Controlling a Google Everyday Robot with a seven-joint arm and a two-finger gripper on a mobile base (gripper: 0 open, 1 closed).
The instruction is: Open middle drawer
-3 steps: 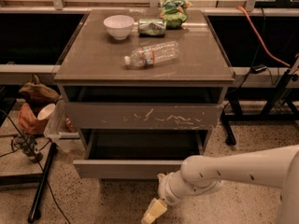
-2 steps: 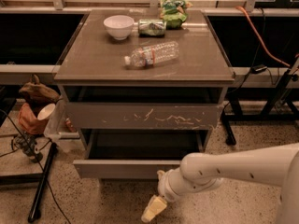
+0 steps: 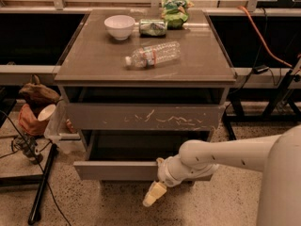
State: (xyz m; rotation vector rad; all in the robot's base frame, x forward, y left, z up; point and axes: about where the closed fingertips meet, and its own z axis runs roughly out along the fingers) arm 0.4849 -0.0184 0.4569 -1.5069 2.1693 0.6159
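The middle drawer (image 3: 117,170) has a plain grey-brown front and sits below the taller front with white scratches (image 3: 146,117). It stands pulled out toward me, with its dark inside showing above the front. My gripper (image 3: 153,195) hangs at the front's lower edge, right of its centre, pointing down toward the floor. My white arm (image 3: 235,154) reaches in from the right. A third, shortest front is not in view.
On the cabinet top (image 3: 94,60) lie a clear plastic bottle (image 3: 153,54), a white bowl (image 3: 119,26), a can (image 3: 153,27) and a green chip bag (image 3: 175,9). A bag with a cup (image 3: 38,109), cables and a black stand leg (image 3: 42,185) are on the floor at left.
My gripper and wrist have moved forward a little, level, toward the pulled-out front. The drawer has not visibly moved.
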